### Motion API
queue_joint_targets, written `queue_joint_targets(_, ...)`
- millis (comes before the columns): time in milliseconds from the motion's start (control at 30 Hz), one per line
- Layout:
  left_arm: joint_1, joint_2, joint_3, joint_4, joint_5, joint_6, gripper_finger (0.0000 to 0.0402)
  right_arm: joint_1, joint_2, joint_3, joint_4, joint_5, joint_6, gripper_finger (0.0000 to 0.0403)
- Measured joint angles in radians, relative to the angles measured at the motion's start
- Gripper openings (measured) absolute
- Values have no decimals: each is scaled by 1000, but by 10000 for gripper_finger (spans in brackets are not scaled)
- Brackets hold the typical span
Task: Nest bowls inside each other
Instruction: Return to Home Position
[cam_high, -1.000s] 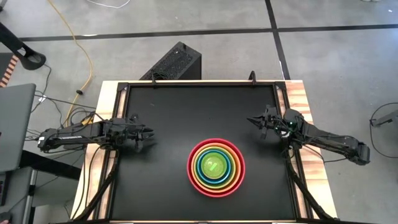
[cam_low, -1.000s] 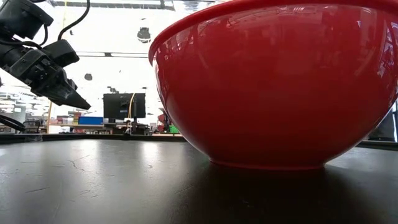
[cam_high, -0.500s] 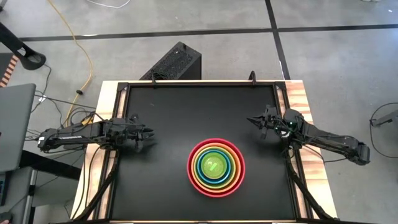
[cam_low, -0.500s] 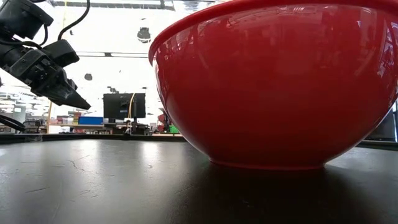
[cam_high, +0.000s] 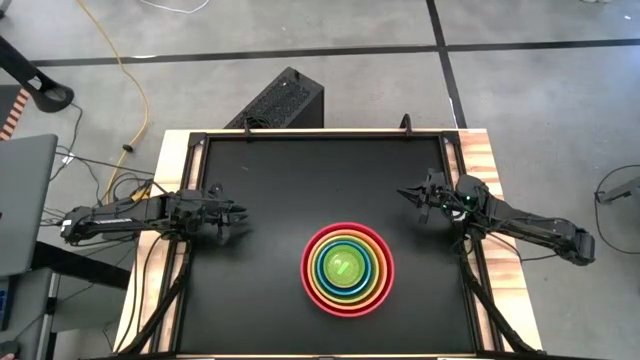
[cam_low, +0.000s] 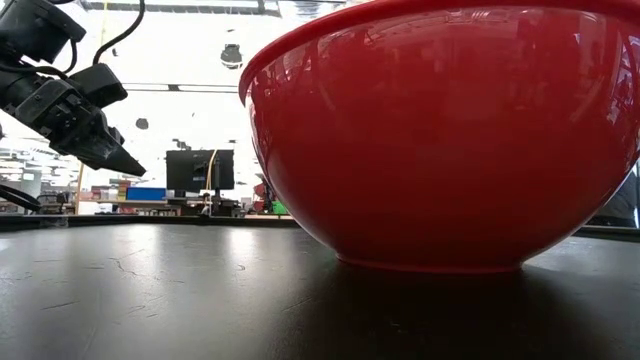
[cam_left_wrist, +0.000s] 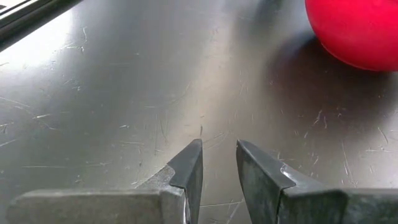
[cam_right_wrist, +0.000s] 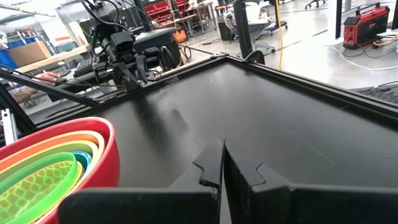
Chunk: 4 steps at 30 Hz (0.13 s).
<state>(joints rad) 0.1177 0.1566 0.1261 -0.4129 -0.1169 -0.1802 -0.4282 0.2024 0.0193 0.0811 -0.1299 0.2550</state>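
The bowls (cam_high: 347, 268) sit nested as one stack on the black table, right of centre and toward the near edge. The large red bowl (cam_low: 450, 130) is outermost and rests on its base. Orange, yellow and blue rims (cam_right_wrist: 68, 149) follow inward, with a bright green bowl (cam_high: 343, 265) innermost. My left gripper (cam_high: 240, 213) hovers at the table's left side, well left of the stack, with its fingers (cam_left_wrist: 219, 158) slightly open and nothing between them. My right gripper (cam_high: 403, 194) hovers at the right side, beyond the stack, with its fingers (cam_right_wrist: 222, 149) shut and holding nothing.
A raised black frame (cam_high: 320, 133) rims the table, with wooden strips (cam_high: 487, 160) outside it. A black box (cam_high: 282, 100) and cables lie on the floor behind the far edge. Bare tabletop (cam_high: 320, 180) stretches between the two grippers and across the far half.
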Motion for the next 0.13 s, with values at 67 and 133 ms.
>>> queue_joint_targets(67,0,0,0,0,0,0,87,0,0,0,0,0,0,32)
queue_joint_targets(133,0,0,0,0,0,0,87,0,0,0,0,0,0,32)
